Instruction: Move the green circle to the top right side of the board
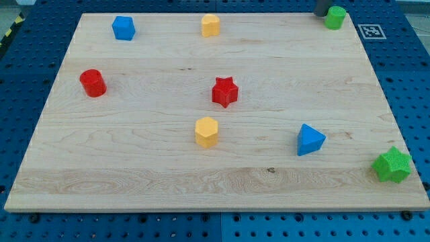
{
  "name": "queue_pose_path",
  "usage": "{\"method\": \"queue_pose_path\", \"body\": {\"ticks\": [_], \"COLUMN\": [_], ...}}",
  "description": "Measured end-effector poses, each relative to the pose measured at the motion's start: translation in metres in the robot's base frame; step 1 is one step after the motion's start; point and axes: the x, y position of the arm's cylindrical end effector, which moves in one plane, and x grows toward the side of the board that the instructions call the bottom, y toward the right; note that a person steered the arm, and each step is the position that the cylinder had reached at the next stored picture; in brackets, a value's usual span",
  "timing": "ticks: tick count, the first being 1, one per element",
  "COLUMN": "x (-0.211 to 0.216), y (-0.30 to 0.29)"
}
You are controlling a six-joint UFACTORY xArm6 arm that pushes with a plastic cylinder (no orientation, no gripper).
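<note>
Resting at the frame's upper right, my tip [321, 13] grasps nothing and sits just left of the green circle [335, 17], which already lies in the board's [201, 168] top right corner. The push looks finished; next, likely backing away cleanly.

On the board [168, 175], the red star [225, 91] sits near the middle. From it, the yellow hexagon [207, 132] lies near at seven o'clock. The blue triangle [310, 140] is at four, and the green star [392, 165] is farther out at four, by the edge. The red cylinder [93, 83] is at nine, the blue block [123, 28] at ten, the yellow block [211, 25] at twelve and the green circle [335, 17] at two, in the corner. My tip [321, 14] stands just beside the green circle, at its nine o'clock.
</note>
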Motion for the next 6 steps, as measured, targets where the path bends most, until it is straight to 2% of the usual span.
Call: {"method": "queue_pose_path", "body": {"ticks": [6], "x": [0.0], "y": [0.033]}}
